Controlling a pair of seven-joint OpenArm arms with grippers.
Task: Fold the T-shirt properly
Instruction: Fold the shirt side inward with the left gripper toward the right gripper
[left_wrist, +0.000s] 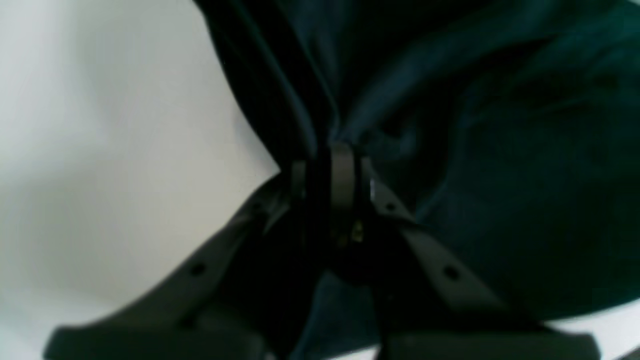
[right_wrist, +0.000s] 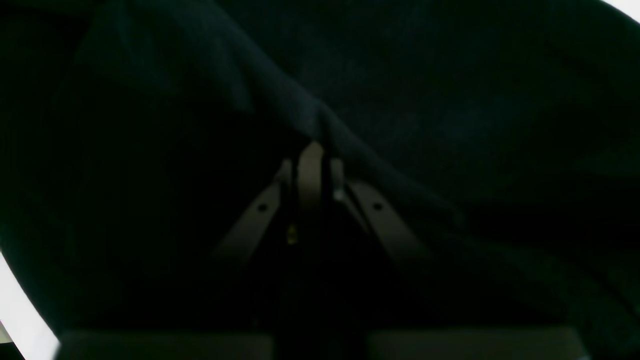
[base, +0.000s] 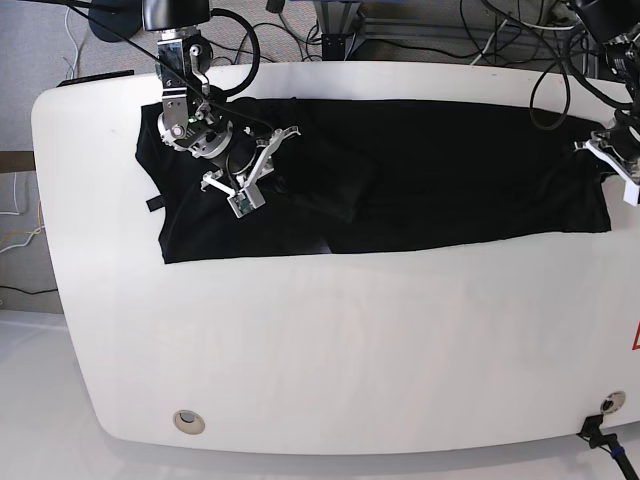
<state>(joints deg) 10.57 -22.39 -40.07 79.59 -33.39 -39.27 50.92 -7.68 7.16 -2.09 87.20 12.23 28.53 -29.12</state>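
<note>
One large plain black cloth T-shirt (base: 440, 180) lies flat along the far half of one white table with rounded corners (base: 330, 340), stretched from its left part to its right edge in the base view. One small black tab (base: 153, 204) sticks out from the shirt's left border onto the white surface.

Two arms work on this shirt, one at each end of it. The right gripper (right_wrist: 320, 145), at the shirt's left part in the base view, has its two fingers pressed together on a raised ridge of the dark cloth; its wrist view is almost fully covered by the fabric. Just beside this gripper, toward the shirt's middle, one lump of folded cloth (base: 330, 180) is lifted a little from the flat part.

The left gripper (left_wrist: 330, 160), at the shirt's right border, has its two fingers close together, pinching a bunch of the fabric, and folds run away from the pinch. The bare table is seen beside this cloth in the left wrist view.

Two round fittings (base: 186, 421) sit near the table's near edge, one at each corner.
</note>
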